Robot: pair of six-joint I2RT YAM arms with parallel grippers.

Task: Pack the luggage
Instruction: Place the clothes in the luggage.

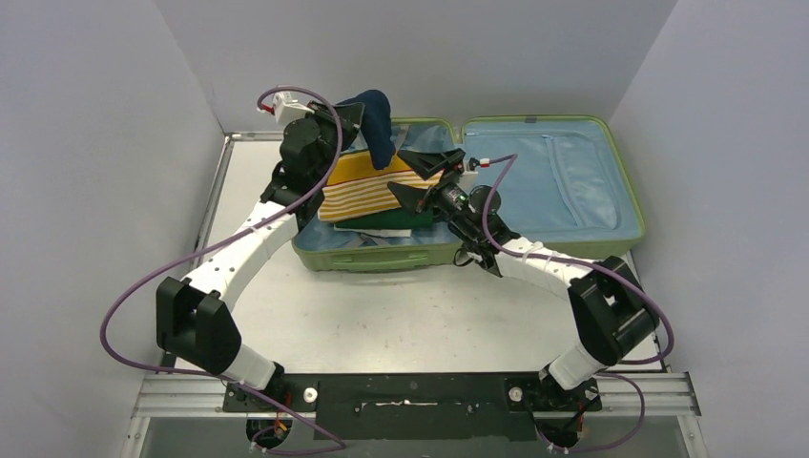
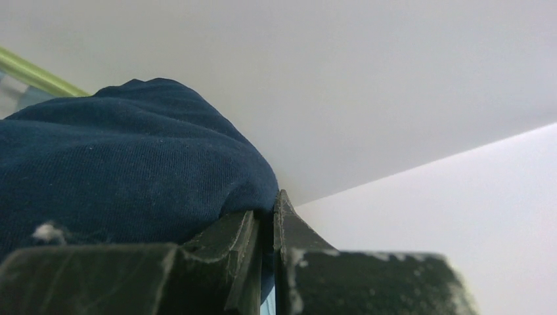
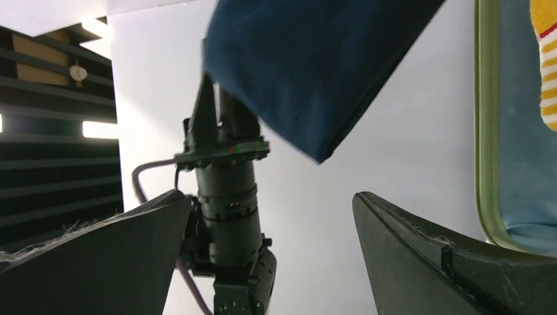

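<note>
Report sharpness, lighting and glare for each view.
Top external: evenly lit and sharp, soft shadows, no glare on the luggage. Left wrist: the navy cloth shows crisp weave, while the left tool clamped on it is dark and slightly soft. Right wrist: the cloth's edge is soft, the open right tool is out of focus, and bright light strips flare at left.

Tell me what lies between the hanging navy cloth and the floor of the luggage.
A folded yellow-striped cloth lying on a dark green cloth, stacked in the left half of the luggage below the navy cloth. The top view shows it.
</note>
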